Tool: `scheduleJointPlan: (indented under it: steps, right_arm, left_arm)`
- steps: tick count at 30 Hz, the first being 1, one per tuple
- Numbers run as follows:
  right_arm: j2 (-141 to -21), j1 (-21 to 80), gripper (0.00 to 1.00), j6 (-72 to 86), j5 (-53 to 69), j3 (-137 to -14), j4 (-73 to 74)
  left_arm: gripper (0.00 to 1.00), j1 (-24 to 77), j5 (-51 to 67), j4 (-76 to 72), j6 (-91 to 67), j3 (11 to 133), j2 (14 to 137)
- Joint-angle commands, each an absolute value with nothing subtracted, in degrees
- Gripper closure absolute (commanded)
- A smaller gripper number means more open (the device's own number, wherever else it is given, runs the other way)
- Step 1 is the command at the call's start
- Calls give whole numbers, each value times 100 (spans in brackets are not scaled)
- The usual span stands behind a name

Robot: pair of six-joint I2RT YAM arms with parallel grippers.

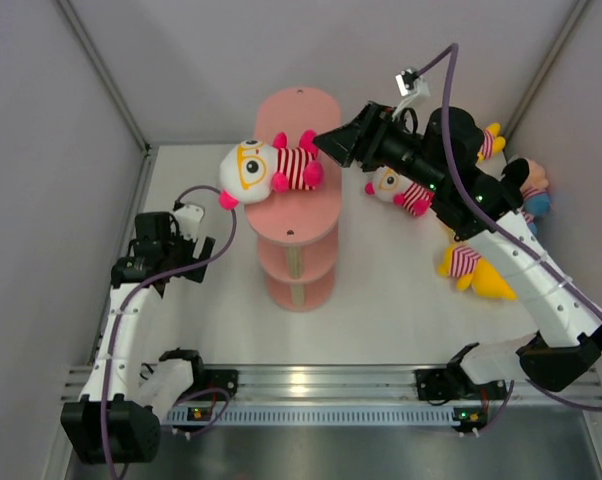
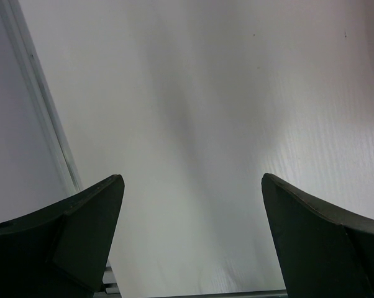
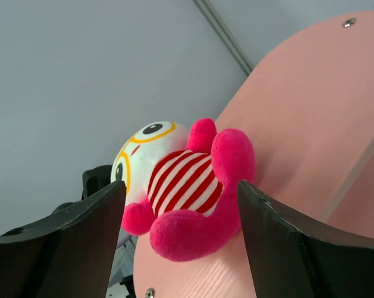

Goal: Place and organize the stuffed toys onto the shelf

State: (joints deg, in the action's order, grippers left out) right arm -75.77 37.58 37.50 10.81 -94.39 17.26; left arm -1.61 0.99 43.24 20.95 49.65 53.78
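Observation:
The salmon-pink shelf [image 1: 303, 120] stands mid-table. A stuffed toy [image 1: 271, 168] with a white face, orange glasses, striped shirt and pink limbs lies on its top tier, head hanging over the left edge. My right gripper [image 1: 329, 142] is open just right of the toy's legs. In the right wrist view the open right gripper [image 3: 181, 186] has its fingertips overlapping the toy's limbs, above the top tier [image 3: 311, 124]. My left gripper [image 1: 161, 250] is open and empty over bare table [image 2: 191, 178].
More stuffed toys lie right of the shelf: a striped one [image 1: 399, 190] under my right arm, a yellow one [image 1: 476, 270], another at the back [image 1: 493, 142] and a black-haired one [image 1: 531, 183] by the right wall. The cell's walls close in both sides.

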Motion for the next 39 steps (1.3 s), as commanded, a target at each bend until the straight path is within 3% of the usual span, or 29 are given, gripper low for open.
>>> scheduleJointPlan:
  steps: [1, 5, 9, 12, 13, 17, 21, 23, 29, 30, 31, 33, 37, 39]
  right_arm:
    - [-8058, 3779, 27, 3761, 1529, -9677, 1696]
    - [-8218, 3850, 26, 3797, 1346, -9642, 1714]
    - [-8130, 3876, 32, 3823, 1152, -9457, 1609]
    - [-7972, 3885, 47, 3823, 1037, -9290, 1573]
    - [-7937, 3876, 57, 3823, 994, -9247, 1565]
    - [-7752, 3876, 80, 3832, 809, -9027, 1521]
    - [-7594, 3876, 97, 3815, 651, -8991, 1564]
    - [-7515, 3876, 100, 3797, 546, -8930, 1600]
    - [-7207, 3885, 97, 3946, 369, -8508, 1380]
    - [-7216, 3876, 91, 3955, 387, -8517, 1397]
    - [-7216, 3876, 79, 3955, 387, -8508, 1406]
    - [-7155, 3867, 73, 3938, 369, -8473, 1433]
    - [-6787, 3771, 39, 3832, 71, -8350, 1511]
    - [-6646, 3596, 30, 3797, 70, -8350, 1617]
  left_arm:
    - [1, -158, 97, 4271, 2065, 5115, 5379]
    - [1, -158, 105, 4271, 2074, 4993, 5309]
    - [1, -158, 123, 4271, 2066, 4966, 5291]
    - [1, -158, 123, 4272, 2057, 4983, 5309]
    - [1, -158, 132, 4271, 2048, 4983, 5309]
    - [1, -167, 132, 4271, 2030, 4992, 5309]
    - [1, -158, 123, 4271, 2030, 5001, 5282]
    - [2, -158, 132, 4271, 2030, 5001, 5274]
    - [1, -158, 158, 4271, 2030, 4983, 5265]
    - [1, -158, 176, 4271, 2048, 4983, 5265]
    - [1, -158, 176, 4271, 2039, 4992, 5273]
    - [1, -158, 184, 4271, 2039, 4966, 5256]
    - [1, -158, 193, 4271, 2065, 4931, 5247]
    - [1, -158, 185, 4271, 2065, 4931, 5247]
